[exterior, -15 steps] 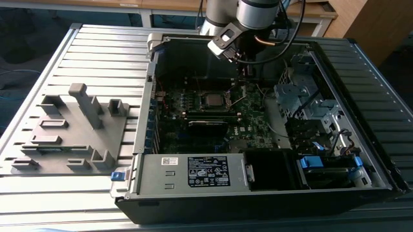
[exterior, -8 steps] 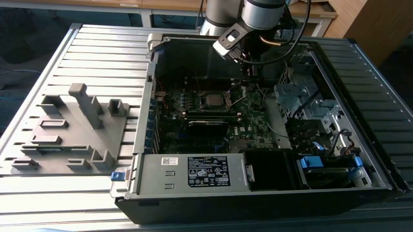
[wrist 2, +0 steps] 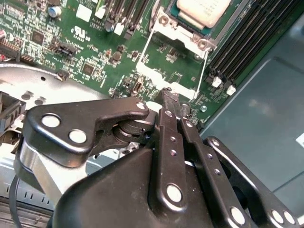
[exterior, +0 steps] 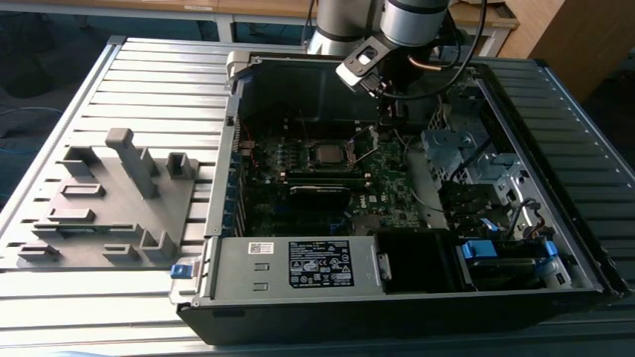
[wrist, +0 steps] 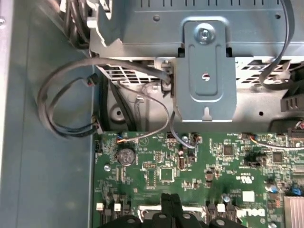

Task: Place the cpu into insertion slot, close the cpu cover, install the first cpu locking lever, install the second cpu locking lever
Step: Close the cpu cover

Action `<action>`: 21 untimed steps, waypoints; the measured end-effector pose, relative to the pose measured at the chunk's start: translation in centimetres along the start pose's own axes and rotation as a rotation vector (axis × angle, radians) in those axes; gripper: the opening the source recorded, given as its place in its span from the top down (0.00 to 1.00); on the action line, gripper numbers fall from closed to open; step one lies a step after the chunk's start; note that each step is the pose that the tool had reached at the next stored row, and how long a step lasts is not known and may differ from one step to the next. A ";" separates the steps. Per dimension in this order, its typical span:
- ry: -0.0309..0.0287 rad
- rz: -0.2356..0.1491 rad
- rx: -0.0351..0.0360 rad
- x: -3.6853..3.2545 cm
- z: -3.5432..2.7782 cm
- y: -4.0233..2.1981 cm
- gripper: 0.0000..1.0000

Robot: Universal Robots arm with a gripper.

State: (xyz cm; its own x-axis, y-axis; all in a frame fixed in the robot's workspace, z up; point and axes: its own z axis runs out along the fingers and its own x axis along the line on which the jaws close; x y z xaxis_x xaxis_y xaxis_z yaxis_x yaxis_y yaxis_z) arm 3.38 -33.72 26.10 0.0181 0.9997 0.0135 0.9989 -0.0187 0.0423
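Observation:
The cpu (wrist 2: pixel 201 9), pale silvery on top, lies flat in its place on the green board, and shows as a small grey square (exterior: pixel 326 154) in the exterior view. The cpu cover (wrist 2: pixel 183 29) stands open on the side toward my gripper, leaving the cpu uncovered. The cover's two thin side arms run toward my fingertips. My gripper (wrist 2: pixel 167 93) hovers just off that end of the socket, shut, with nothing seen between the black fingers; it also appears in the exterior view (exterior: pixel 383 119) and the first wrist view (wrist: pixel 171 197).
The open computer case (exterior: pixel 213 223) lies on a slatted metal table (exterior: pixel 149 89). Black memory slots (wrist 2: pixel 232 52) flank the socket. A grey drive bracket (wrist: pixel 205 71) and loose cables (wrist: pixel 61 109) stand beside the board. A grey fixture block (exterior: pixel 109 201) is at the exterior view's left.

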 end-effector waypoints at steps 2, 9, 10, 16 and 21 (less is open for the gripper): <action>0.0001 0.000 -0.0001 0.01 0.02 0.27 0.89; -0.0001 0.000 0.0000 0.05 0.06 0.92 0.89; 0.0000 0.000 0.0000 0.05 0.06 0.93 0.89; -0.0025 0.000 -0.0001 0.04 0.39 0.93 0.89; -0.0168 -0.001 -0.0003 0.04 0.76 0.93 0.89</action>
State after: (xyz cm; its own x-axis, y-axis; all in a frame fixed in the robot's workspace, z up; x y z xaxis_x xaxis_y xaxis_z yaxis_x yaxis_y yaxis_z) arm 4.34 -33.69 25.38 0.0181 0.9998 -0.0033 0.9989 -0.0179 0.0426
